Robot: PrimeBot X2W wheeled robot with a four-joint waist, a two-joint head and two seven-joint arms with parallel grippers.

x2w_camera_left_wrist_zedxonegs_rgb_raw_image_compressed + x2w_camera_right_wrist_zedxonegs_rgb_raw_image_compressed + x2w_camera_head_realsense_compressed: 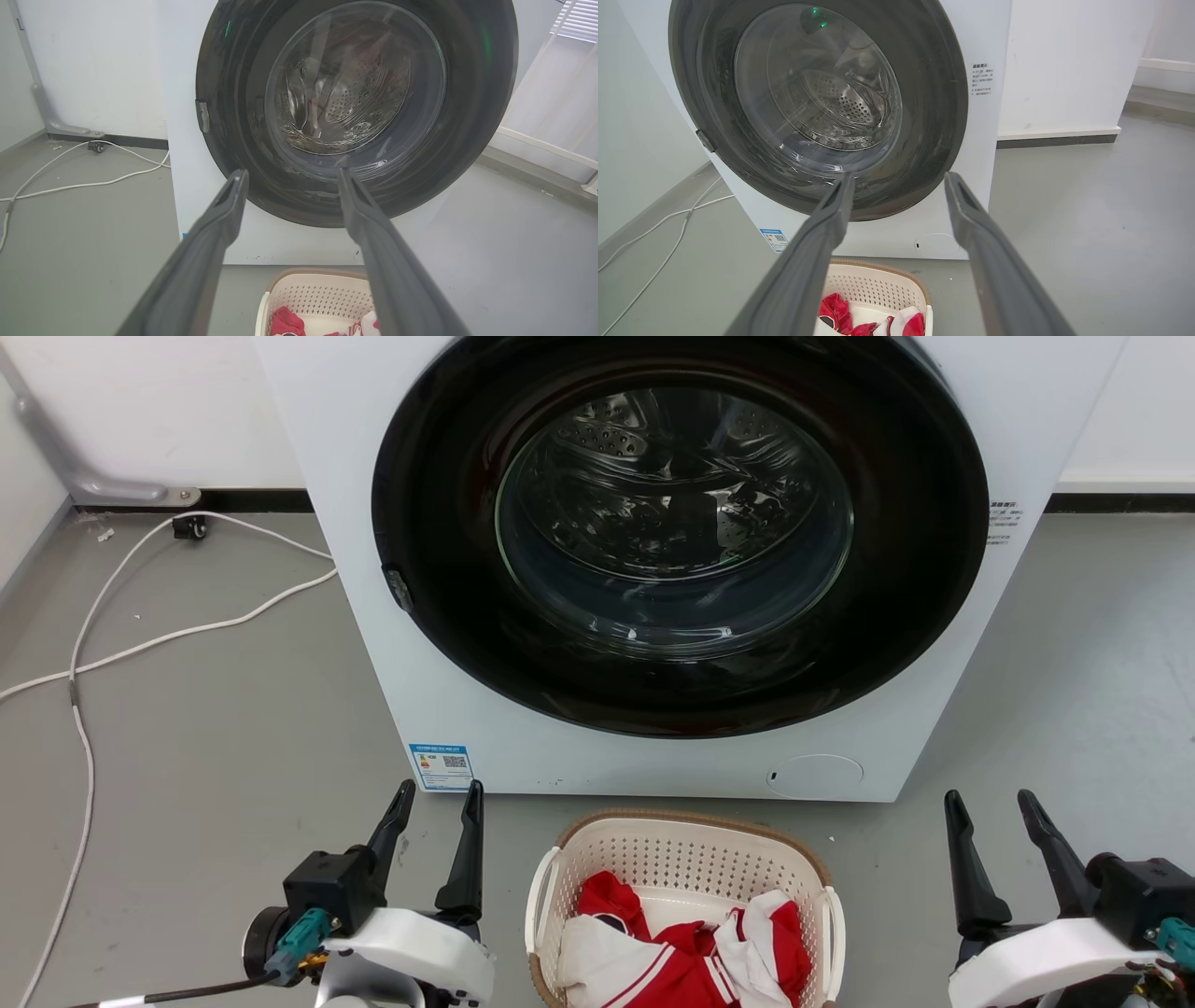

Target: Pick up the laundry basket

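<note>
The laundry basket [686, 859] with red-and-white clothes [672, 961] sits just before the washer [560, 765]; the left gripper [441, 786] and right gripper [988, 795], fingers apart, face its lower corners.

the laundry basket [686, 859] at the lower middle looks like smooth cream plastic. its walls are punched with small holes and its rim is brown with a woven texture. inside lies soft, creased red and white cloth [672, 966]. the washer [560, 765] has a smooth white casing with a slight sheen. its door ring [434, 523] is glossy black, the window [672, 523] is clear shiny glass, and the drum [840, 105] is bright perforated metal. the floor [205, 728] is matt grey. the left gripper [441, 791] and right gripper [990, 797] have matt dark fingers and glossy white shells.
</note>
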